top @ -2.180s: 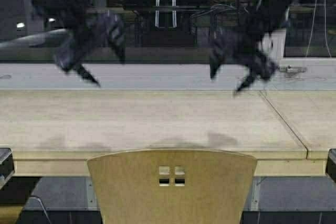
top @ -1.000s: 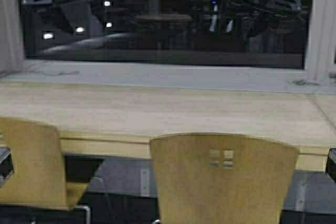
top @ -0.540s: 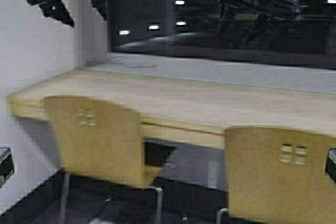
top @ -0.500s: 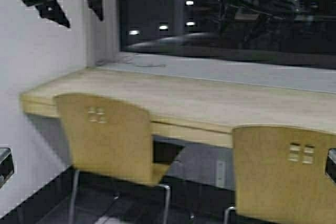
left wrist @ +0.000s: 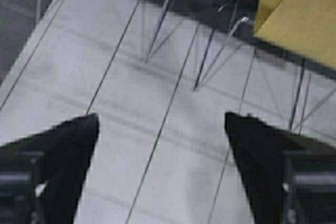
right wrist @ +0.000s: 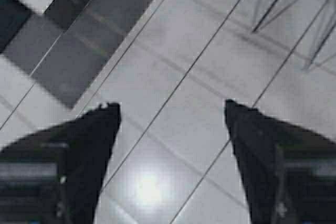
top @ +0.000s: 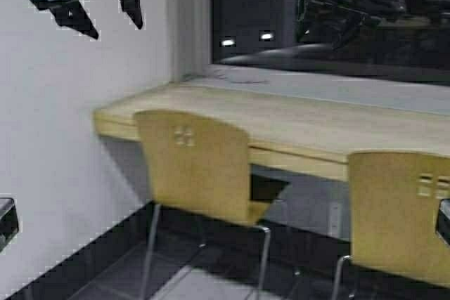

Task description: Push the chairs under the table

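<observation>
Along the wall-mounted surface (top: 295, 128), two chairs are counted. One chair (top: 193, 166) stands near the surface's left end, its back clear of the edge and its seat only partly beneath. The second chair (top: 401, 209) stands at the right, cut off by the frame edge. Both are yellow-tan moulded plywood with four small square cut-outs in a curved back and thin chrome legs. The surface is pale wood-grain, ending near a white wall (top: 63, 138) and running below a dark window (top: 330, 19). Grey floor tiles (left wrist: 173, 129) lie below. Left tool (top: 105, 22) is raised high, released; right tool (right wrist: 170, 116) likewise spread apart.
</observation>
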Tool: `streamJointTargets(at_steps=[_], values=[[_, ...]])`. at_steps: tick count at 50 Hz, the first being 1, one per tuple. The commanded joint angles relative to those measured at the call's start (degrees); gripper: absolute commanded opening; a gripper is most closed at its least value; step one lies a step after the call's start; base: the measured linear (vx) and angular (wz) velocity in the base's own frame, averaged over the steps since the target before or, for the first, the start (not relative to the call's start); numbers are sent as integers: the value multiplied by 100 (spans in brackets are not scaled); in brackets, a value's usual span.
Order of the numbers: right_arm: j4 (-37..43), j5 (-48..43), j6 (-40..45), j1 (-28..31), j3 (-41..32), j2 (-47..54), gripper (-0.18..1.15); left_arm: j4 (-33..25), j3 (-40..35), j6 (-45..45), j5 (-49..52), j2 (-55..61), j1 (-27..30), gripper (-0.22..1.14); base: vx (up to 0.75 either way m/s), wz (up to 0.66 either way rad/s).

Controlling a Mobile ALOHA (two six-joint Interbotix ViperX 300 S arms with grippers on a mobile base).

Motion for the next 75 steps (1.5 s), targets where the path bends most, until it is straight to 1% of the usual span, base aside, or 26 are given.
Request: streamJointTargets(at_steps=[1,10,17,33,38,52,75], values=[[9,18,9,35,-141,-114,93,-9,-158,-18,-53,-26,18,101,-29,34],[9,53,18,26,-149,-53,93,-35,-167,-53,-62,220,176,101,-31,39],[9,105,18,26,-132,-105,93,-88,-202,-62,-62,132,-18,101,-36,21],[9,70,-9,35,-299,132,93,-79,-193,-62,-62,62,-18,101,-35,9],[9,105,9,26,-255,158,93,-79,-158,-44,-62,70,-9,101,-38,9],[0,149,-18,26,-308,149,93,-53,-299,-44,-167,176,-9,101,-38,16],[-18,114,-26,26,-369,246,93,-79,-299,-79,-158,193,0,101,-38,-6]])
